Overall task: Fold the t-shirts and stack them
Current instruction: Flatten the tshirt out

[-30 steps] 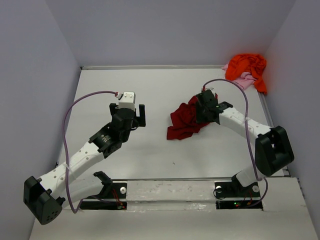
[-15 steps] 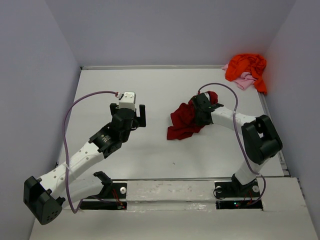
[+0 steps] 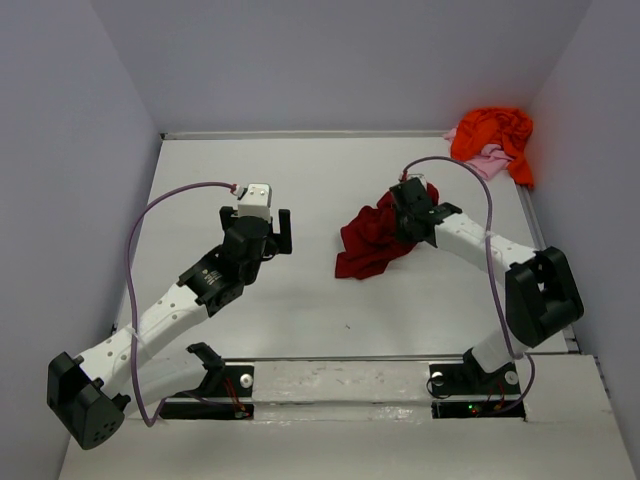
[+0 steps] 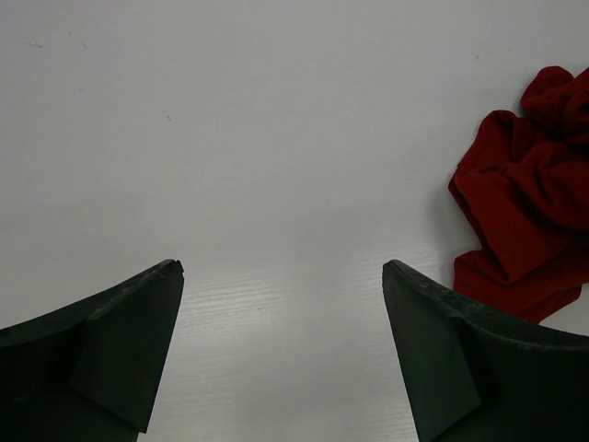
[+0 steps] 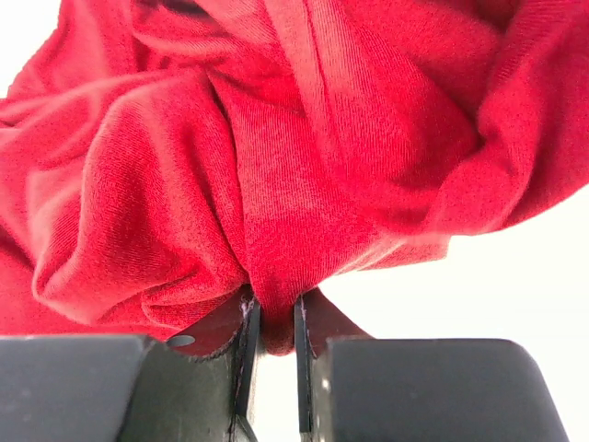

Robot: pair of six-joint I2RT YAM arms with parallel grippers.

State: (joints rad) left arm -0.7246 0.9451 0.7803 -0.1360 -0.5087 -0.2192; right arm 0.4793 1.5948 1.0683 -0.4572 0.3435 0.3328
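We judge the task barely begun: no shirt is folded and nothing is stacked. Our right gripper is pinched tight on a ridge of the dark red shirt. The cloth is squeezed thin between the two pads and bunches into soft, rounded folds just beyond the fingertips. It is a matte, fine knit, crumpled in a heap on the smooth white table. Our left gripper hangs with its fingers wide apart and nothing between them, the red heap well off to its right. Far beyond the right gripper, in the corner, the orange shirt lies wadded partly over the pink shirt. All three have yet to be spread, folded and piled.
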